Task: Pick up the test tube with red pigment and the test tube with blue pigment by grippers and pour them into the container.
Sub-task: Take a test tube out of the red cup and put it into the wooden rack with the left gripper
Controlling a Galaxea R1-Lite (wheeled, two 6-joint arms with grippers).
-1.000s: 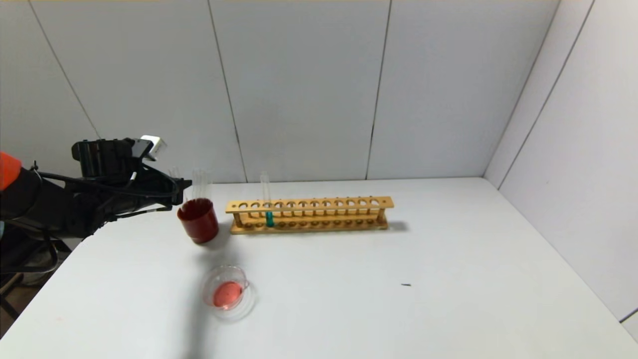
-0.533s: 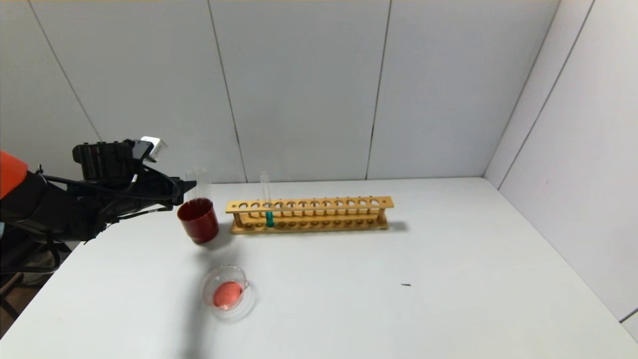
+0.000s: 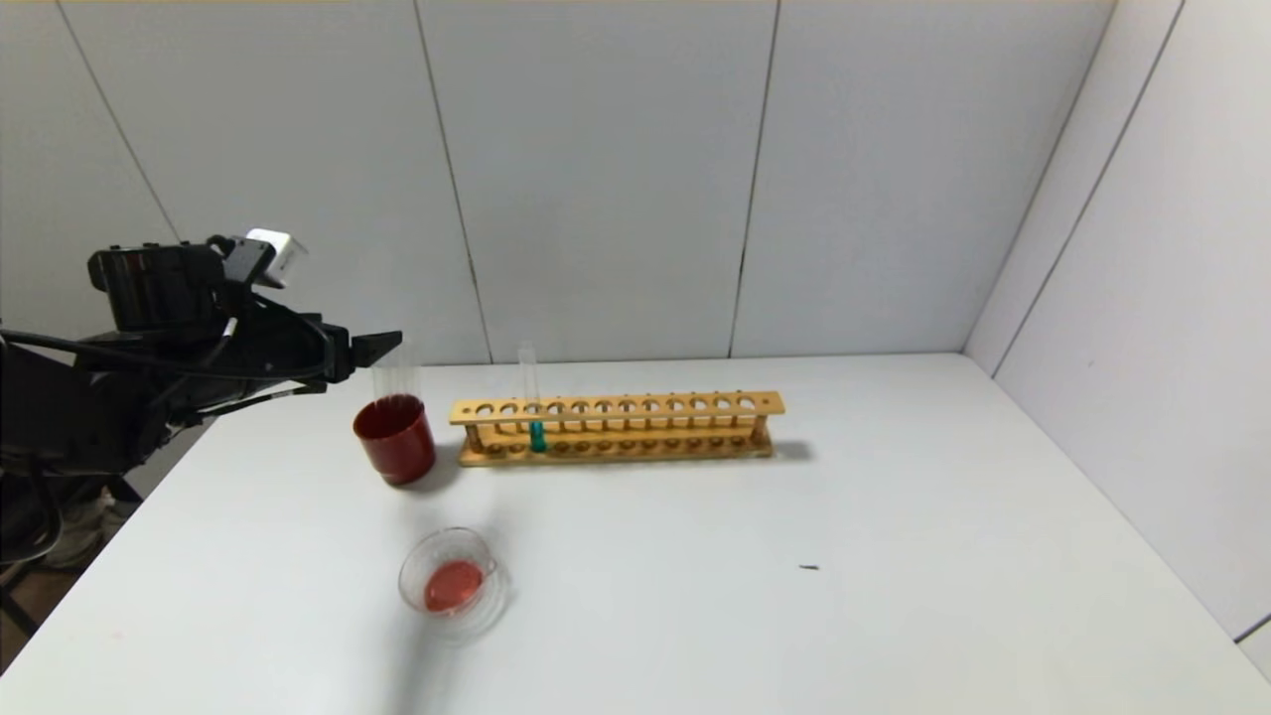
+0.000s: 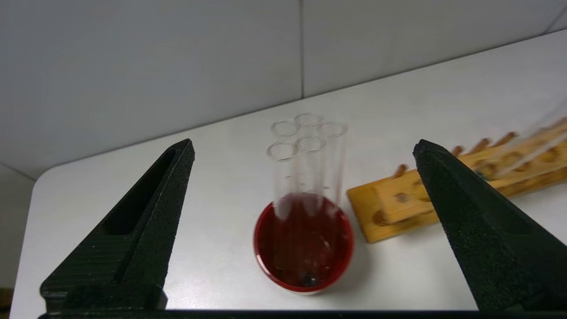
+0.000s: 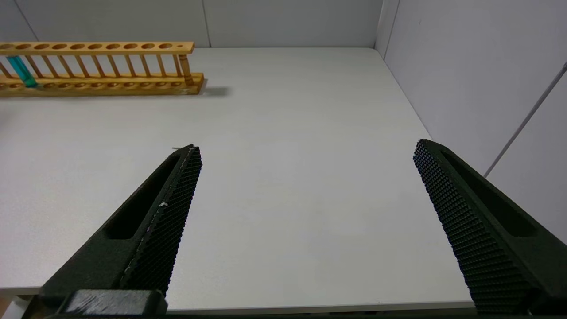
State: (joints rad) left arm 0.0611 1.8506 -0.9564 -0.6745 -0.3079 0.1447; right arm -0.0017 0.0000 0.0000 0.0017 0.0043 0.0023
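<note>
The test tube with blue pigment point(image 3: 535, 417) stands upright in the wooden rack point(image 3: 616, 427); it also shows in the right wrist view point(image 5: 21, 71). No tube with red liquid shows. Several empty clear tubes point(image 4: 305, 150) stand in a dark red cup point(image 3: 394, 440). The glass container point(image 3: 452, 584) sits near the front and holds a pool of red liquid. My left gripper point(image 3: 385, 347) is open and empty, just left of and above the cup's tubes point(image 4: 303, 142). My right gripper point(image 5: 306, 146) is open and empty over the table's right front, out of the head view.
The rack point(image 4: 443, 195) stands right beside the cup point(image 4: 303, 241). White walls close the table's back and right sides. A small dark speck point(image 3: 809, 567) lies on the table point(image 3: 894, 497) at mid right.
My left gripper has risen and has hardly moved sideways. The cup, the dish and the rack have not moved.
</note>
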